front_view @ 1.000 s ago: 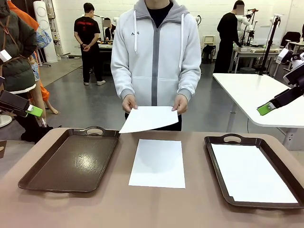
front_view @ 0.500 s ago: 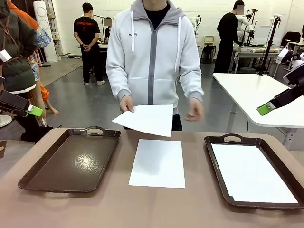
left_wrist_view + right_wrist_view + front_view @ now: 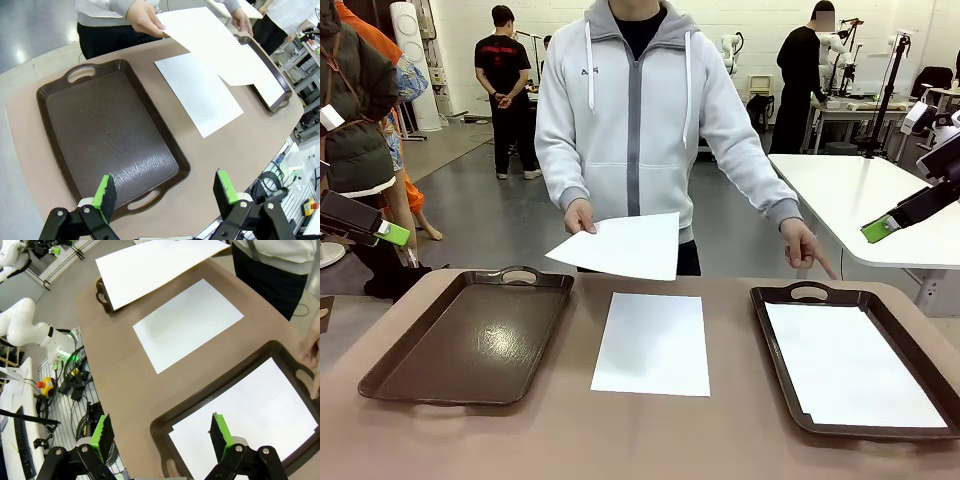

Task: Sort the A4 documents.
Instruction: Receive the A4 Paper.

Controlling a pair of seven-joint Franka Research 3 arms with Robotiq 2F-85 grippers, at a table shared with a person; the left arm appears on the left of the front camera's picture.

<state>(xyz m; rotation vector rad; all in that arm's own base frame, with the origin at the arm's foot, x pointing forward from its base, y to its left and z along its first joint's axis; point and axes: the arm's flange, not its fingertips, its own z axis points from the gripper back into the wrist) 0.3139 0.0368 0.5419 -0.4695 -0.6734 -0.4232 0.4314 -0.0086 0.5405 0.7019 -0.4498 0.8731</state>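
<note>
Worktop (image 3: pixel 520 440) bearing middle sheet (image 3: pixel 652 343) between empty tray (image 3: pixel 470 340) and filled tray (image 3: pixel 850 294) with second sheet (image 3: pixel 850 365); holding hand (image 3: pixel 580 217) grips third sheet (image 3: pixel 620 247), pointing hand (image 3: pixel 807 247) indicates the filled tray; left tool (image 3: pixel 165 187), right tool (image 3: pixel 162 432) apart, idle; sorting midway, next likely a flat-paper pickup.

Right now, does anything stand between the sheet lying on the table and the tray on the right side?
Nothing visible does: bare table separates the middle sheet from the right tray. The person's pointing hand hovers at that tray's far handle, beside the path.
</note>
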